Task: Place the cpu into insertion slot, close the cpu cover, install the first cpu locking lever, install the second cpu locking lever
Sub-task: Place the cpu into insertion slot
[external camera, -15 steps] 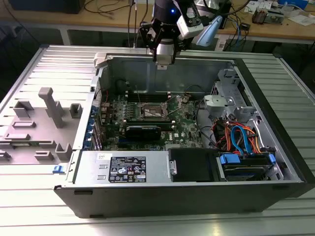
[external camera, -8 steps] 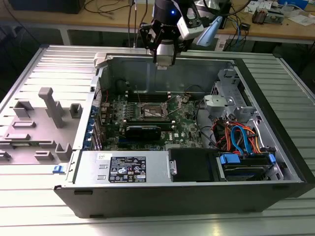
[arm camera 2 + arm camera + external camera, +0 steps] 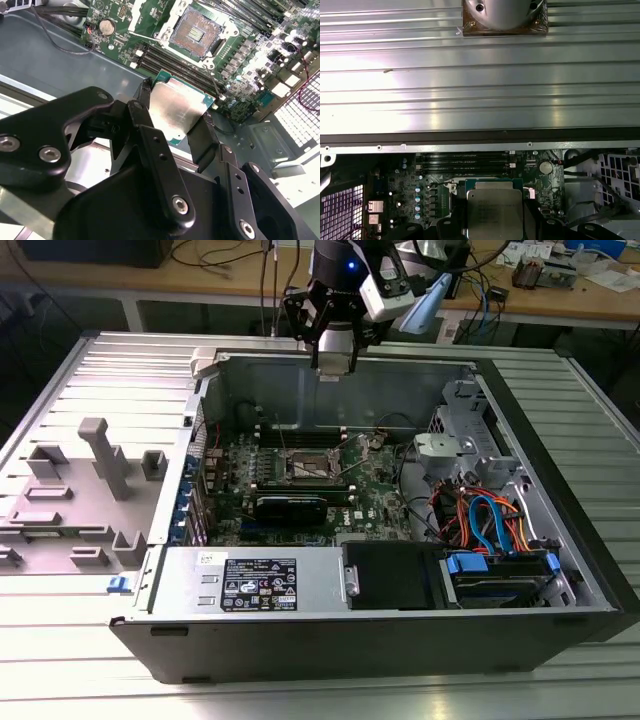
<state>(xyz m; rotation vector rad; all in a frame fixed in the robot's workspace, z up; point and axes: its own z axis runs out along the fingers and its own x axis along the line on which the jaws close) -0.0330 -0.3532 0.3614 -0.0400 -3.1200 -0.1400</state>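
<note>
Over the open computer case (image 3: 420, 635) on the tabletop (image 3: 300, 695), I have the end effector (image 3: 176, 119) clamped on the cpu (image 3: 177, 106). Its fingers (image 3: 202, 137) press two opposite edges of the chip, which shows its silver top in both wrist views. In the exterior view the end effector (image 3: 333, 358) hangs near the case's rear wall, above the motherboard (image 3: 375, 502) and apart from the insertion slot (image 3: 308, 466). The slot (image 3: 195, 32) lies uncovered, its contact field bare, with the memory slots (image 3: 167, 59) just beside it.

As I judge it, the danger is in the seating: the hold is on thin edges only, so a slight tilt or slip could bring one corner down first and bend the contacts. I cannot tell from here whether the chip's orientation matches the socket — a mismatch would keep it from seating. A drift sideways could catch the socket frame.
</note>
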